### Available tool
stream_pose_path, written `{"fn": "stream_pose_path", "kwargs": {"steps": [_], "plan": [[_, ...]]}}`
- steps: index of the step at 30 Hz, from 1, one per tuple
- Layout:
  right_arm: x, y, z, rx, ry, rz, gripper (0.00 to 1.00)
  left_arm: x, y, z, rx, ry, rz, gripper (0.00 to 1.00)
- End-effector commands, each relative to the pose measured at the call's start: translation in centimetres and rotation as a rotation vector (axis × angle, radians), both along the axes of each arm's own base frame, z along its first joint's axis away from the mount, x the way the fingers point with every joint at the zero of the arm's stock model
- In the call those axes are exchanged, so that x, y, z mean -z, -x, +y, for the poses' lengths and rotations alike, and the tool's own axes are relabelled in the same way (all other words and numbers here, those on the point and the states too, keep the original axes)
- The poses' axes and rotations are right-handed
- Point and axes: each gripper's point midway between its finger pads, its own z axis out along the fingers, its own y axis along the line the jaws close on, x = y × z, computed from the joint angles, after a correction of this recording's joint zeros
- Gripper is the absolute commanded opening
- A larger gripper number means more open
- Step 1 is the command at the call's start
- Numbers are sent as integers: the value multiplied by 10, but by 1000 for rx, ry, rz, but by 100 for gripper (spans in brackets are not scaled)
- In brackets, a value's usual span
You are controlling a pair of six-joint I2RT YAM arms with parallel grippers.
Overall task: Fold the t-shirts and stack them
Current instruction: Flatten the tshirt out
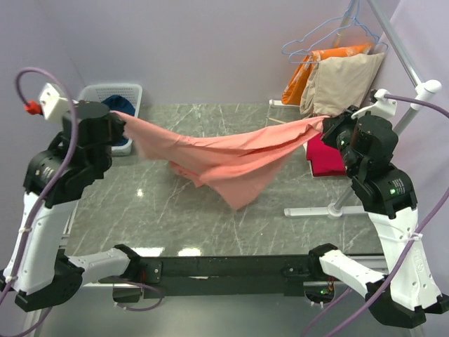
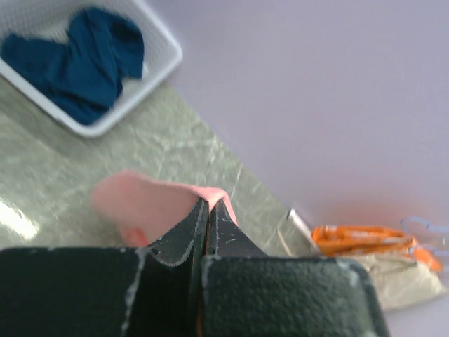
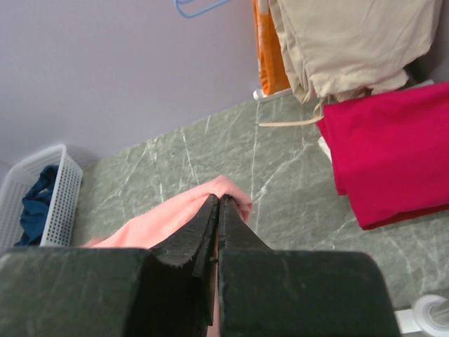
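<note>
The salmon-pink t-shirt (image 1: 224,158) hangs stretched in the air between both arms, sagging over the table's middle. My left gripper (image 1: 119,121) is shut on its left end, seen in the left wrist view (image 2: 209,202) with pink cloth (image 2: 140,203) bunched at the fingertips. My right gripper (image 1: 326,125) is shut on its right end, seen in the right wrist view (image 3: 219,200) with pink cloth (image 3: 168,217). The crimson-red t-shirt (image 1: 324,158) lies folded at the table's right (image 3: 393,154). The navy-blue t-shirt (image 2: 77,60) lies crumpled in the white basket (image 1: 133,95).
A white clothes rack (image 1: 393,42) stands at the back right with a beige garment (image 1: 347,81), an orange garment (image 1: 309,70) and blue hangers (image 1: 330,31). Its base (image 1: 323,210) lies on the grey marble table (image 1: 140,203).
</note>
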Motion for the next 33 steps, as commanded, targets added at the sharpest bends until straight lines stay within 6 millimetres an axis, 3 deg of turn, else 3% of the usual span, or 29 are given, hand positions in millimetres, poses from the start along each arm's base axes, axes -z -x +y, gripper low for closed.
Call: {"fn": "stream_pose_path", "kwargs": {"steps": [1,9,13,15,18,26,30,33], "plan": [[-27,1,-14,58,27,-64,0,-41,23,42,-119,-84,-86,1],[-61,11,-26,104,22,-148,0,-94,56,84,-265,-100,-222,1],[-82,21,-25,75,-2,-200,0,-115,65,89,-248,-117,-277,1],[-82,24,-23,62,-10,-210,0,-129,67,87,-225,-82,-336,1],[-73,24,-18,35,-20,-202,0,-135,62,76,-169,-83,-396,1],[-35,-5,1,0,-41,-124,0,-161,10,40,-123,-134,-482,1],[-33,-21,9,-17,-38,-117,0,-169,-15,27,-127,-162,-496,1],[-37,-29,13,-26,-32,-119,0,-176,-22,22,-127,-176,-504,1]]}}
